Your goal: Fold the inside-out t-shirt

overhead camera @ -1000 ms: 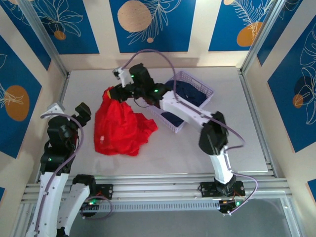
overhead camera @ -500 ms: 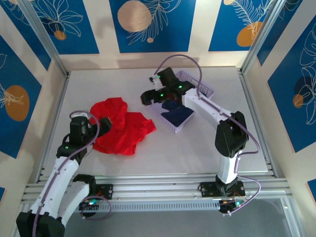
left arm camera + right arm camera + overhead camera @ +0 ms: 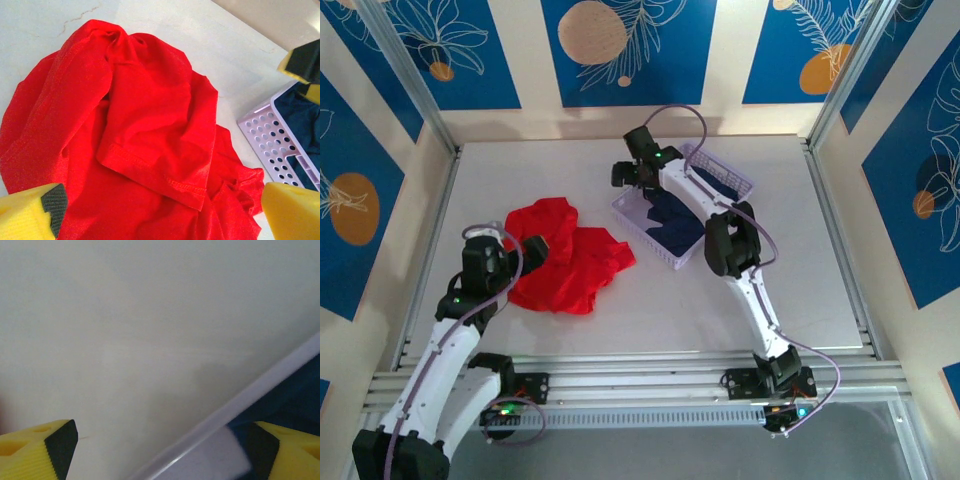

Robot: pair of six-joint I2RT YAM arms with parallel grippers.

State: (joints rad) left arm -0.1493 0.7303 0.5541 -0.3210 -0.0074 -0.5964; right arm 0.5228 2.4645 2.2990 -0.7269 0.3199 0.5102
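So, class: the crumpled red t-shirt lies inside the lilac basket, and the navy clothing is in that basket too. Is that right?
Not quite. The top external view shows the crumpled red t-shirt on the table, left of the lilac basket, not inside it. The navy clothing is in that basket.

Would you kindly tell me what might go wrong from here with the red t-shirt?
The t-shirt lies bunched in overlapping layers, so the open left jaws above it may pinch several layers at once. The open right jaws straddle the basket rim; closing or swinging there could drag the basket.
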